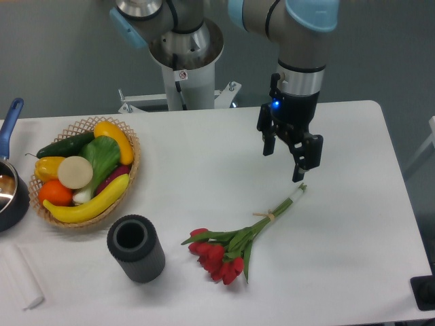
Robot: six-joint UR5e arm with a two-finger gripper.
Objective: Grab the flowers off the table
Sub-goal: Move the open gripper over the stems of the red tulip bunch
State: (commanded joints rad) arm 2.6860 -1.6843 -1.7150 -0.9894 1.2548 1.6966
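Flowers (228,251): red tulips lying flat on the desk (353,231), blooms toward 7 o'clock, tied pale stems running up toward 1 o'clock.
Stem tips: end just below the gripper, not held by it.
Gripper (285,161): hangs above the desk at 1 o'clock from the blooms, a blue light lit on its body.
Fingers (300,167): apart, pointing down, nothing between them; they are not touching the stem ends, though how high they are cannot be told.
Dark cylinder (136,248): open-topped, standing at 9 o'clock from the blooms, near them but apart.
Basket (87,170): woven, at 10 o'clock, holding banana, cucumber, orange and other produce.
Pot (10,190): blue-handled, at the desk's left edge, beside the basket.
White folded cloth (20,278): at the lower-left corner.
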